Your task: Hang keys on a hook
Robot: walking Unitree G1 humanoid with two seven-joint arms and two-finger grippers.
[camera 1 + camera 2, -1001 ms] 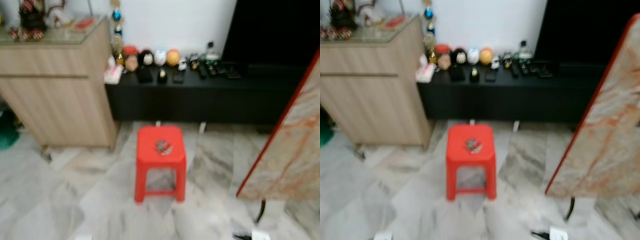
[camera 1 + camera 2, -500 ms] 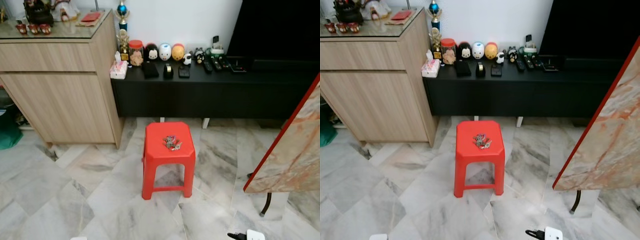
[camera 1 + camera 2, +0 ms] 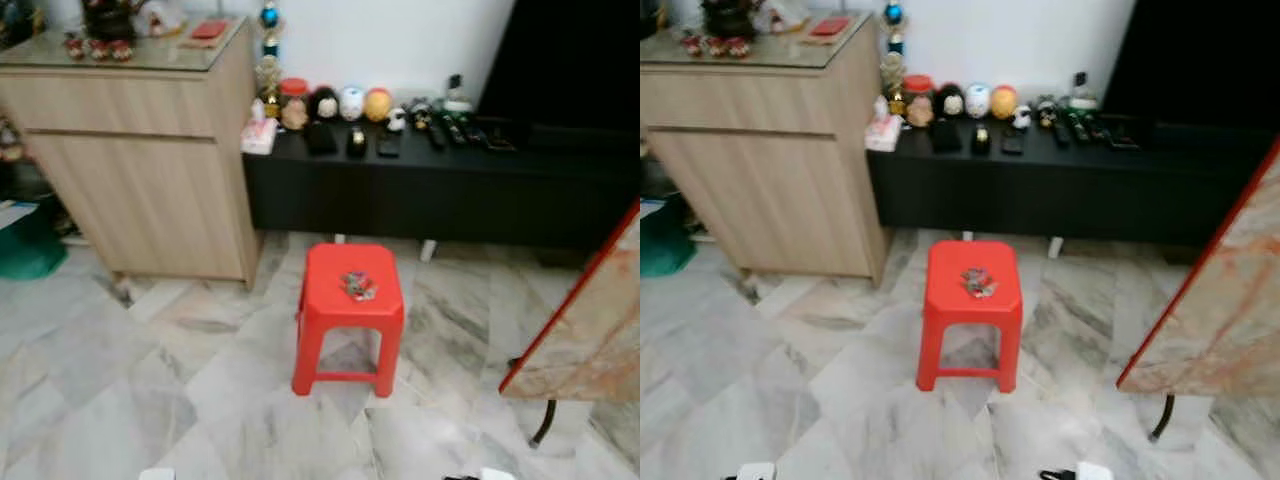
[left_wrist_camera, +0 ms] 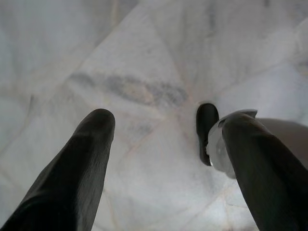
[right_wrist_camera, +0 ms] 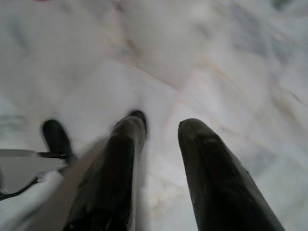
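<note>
Keys: a small bunch of keys [image 3: 357, 286] lies on top of the red plastic stool [image 3: 350, 316], far ahead of both sets of jaws and touched by neither; the low seat puts it at a height an arm could reach down to.
Hook: none can be made out in these views, so where the bunch should hang is not settled.
Left jaws: the left gripper [image 4: 163, 144] hangs over the marble floor [image 3: 120, 380], its two black fingers spread wide apart with nothing between them.
Right jaws: the right gripper [image 5: 161, 144] also points at the floor, fingers parted by a narrow gap, holding nothing.
Surroundings: beyond the stool stand a wooden cabinet [image 3: 150, 170] and a low black desk [image 3: 430, 180] lined with figurines.
Stage: both arms moving, the robot faces the stool from a distance.
</note>
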